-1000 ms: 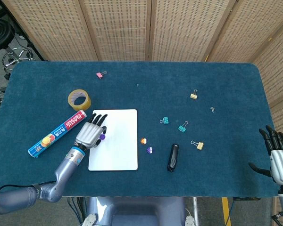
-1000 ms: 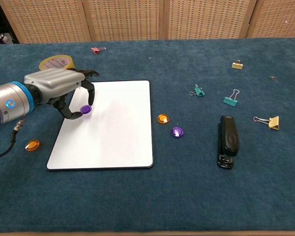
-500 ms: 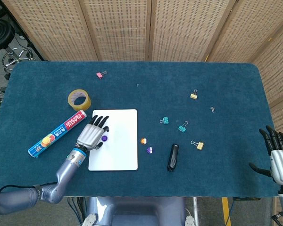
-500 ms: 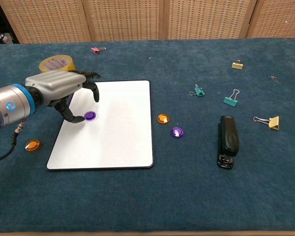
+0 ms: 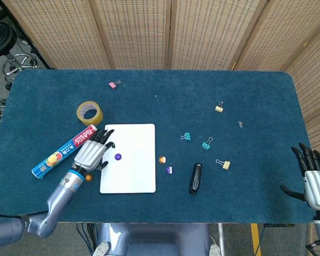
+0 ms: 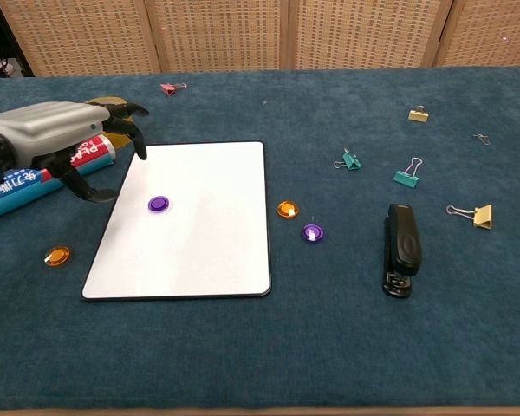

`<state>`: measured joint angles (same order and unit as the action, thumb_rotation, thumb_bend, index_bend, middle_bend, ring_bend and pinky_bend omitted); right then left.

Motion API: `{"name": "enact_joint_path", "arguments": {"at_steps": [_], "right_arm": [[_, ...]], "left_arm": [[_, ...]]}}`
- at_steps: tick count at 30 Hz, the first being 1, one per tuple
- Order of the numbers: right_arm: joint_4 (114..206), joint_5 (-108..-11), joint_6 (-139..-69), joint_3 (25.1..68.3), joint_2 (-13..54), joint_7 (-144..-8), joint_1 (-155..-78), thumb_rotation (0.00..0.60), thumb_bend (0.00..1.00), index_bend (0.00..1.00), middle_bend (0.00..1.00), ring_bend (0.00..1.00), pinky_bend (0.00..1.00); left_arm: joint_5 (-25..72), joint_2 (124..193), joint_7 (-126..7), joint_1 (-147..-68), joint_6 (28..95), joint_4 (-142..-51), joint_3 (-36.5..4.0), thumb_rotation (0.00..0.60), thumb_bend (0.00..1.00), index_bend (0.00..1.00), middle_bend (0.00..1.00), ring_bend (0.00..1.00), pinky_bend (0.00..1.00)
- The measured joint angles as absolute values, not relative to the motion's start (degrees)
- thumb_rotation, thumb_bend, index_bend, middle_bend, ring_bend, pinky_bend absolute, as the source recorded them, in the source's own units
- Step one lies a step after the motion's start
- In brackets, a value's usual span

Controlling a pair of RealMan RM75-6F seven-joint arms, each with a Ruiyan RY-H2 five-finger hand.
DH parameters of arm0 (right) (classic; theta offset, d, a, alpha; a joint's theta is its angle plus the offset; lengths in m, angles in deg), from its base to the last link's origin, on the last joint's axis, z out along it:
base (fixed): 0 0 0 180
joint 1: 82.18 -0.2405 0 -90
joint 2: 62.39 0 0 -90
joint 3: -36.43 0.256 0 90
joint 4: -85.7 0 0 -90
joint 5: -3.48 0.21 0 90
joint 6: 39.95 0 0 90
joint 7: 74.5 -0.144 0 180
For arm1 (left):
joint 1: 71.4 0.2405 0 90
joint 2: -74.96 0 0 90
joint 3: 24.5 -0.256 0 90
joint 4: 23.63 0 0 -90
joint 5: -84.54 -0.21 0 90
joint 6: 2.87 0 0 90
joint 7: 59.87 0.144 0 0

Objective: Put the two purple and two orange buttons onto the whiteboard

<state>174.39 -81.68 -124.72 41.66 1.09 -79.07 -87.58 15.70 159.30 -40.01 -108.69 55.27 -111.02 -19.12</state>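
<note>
Behind blue table (image 5: 149, 85), wicker screens (image 5: 138, 32)

Blue table (image 5: 256, 96); whiteboard (image 5: 133, 173), stapler (image 5: 196, 178), tape roll (image 5: 89, 112)

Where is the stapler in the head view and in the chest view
Head view: the stapler lies right of centre, low in the picture, right of the whiteboard.
Chest view: the stapler lies right of centre, at mid-height, again right of the whiteboard.
Shared landmark: the purple button on the cloth, just left of the stapler in both views.
</note>
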Motion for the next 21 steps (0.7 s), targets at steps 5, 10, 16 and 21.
{"name": "enact_joint_path", "arguments": {"at_steps": [5, 10, 16, 21], "right_arm": [[174.28, -82.51, -124.68, 41.4, 1.46, -78.52, -87.8, 0.6, 0.0, 0.0, 0.0, 0.0, 0.0], [174.13, -84.28, -124.46, 41.05, 2.61, -77.48, -88.62, 0.6, 0.0, 0.0, 0.0, 0.0, 0.0], [175.28, -86.75, -122.39, 40.73, 4.05, -74.11, -91.07, 0.6, 0.0, 0.0, 0.0, 0.0, 0.0], [180.07, -88.1, -118.2, 41.1, 4.21, -71.13, -94.58, 0.6, 0.0, 0.03, 0.0, 0.0, 0.0]], "left_arm": [[11.21, 154.89, -43.93, -105.09, 60.18, -114.04, -21.03, 0.6, 0.16, 0.2, 0.0, 0.0, 0.0], [7.67, 149.52, -47.13, -99.9, 67.75, -117.81, -23.21, 0.6, 0.12, 0.04, 0.0, 0.0, 0.0], [4.93, 142.47, -49.09, -92.46, 77.11, -122.77, -25.8, 0.6, 0.04, 0.0, 0.0, 0.0, 0.0], [4.65, 138.92, -50.78, -87.39, 82.69, -125.92, -26.81, 0.6, 0.03, 0.0, 0.0, 0.0, 0.0]]}}
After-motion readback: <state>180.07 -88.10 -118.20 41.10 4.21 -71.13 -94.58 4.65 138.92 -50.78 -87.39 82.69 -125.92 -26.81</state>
